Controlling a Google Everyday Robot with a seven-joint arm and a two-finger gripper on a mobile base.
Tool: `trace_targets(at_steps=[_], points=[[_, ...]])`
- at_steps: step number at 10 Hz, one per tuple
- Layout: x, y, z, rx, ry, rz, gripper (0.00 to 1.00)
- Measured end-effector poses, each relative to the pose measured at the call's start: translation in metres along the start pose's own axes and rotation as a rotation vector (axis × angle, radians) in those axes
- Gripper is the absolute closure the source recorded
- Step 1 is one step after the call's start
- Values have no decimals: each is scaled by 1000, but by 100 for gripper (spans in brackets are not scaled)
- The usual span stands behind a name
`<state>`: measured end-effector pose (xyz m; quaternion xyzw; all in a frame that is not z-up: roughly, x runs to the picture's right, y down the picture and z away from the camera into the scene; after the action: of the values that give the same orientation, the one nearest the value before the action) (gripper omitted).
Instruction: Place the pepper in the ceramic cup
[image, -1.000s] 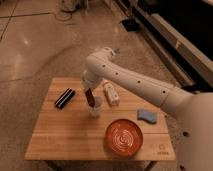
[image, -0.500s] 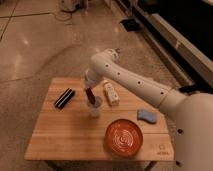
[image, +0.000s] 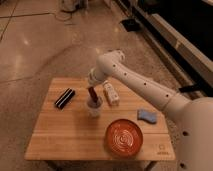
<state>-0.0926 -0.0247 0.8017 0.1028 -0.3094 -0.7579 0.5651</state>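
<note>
The ceramic cup (image: 94, 108) stands upright near the middle of the wooden table (image: 60, 135). The dark red pepper (image: 92, 95) stands on end with its lower part inside the cup's mouth and its upper part sticking out. My gripper (image: 91, 88) is right above the cup, at the pepper's top end. The white arm reaches in from the right.
A black rectangular object (image: 64, 97) lies at the table's left. A white bottle with a label (image: 110, 93) lies just right of the cup. A blue sponge (image: 146, 116) sits at the right. An orange-red plate (image: 123, 137) sits at the front right.
The gripper has opened partway over the cup, and the pepper now sits lower in the cup's mouth.
</note>
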Motion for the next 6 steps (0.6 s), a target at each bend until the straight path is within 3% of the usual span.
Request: trace_targets(at_steps=[1,4,6], points=[[-3,1,-3,14,9,5,21],[-13,4,-9,49,34,17,20],[-15,7,-11,52,39,21,20]])
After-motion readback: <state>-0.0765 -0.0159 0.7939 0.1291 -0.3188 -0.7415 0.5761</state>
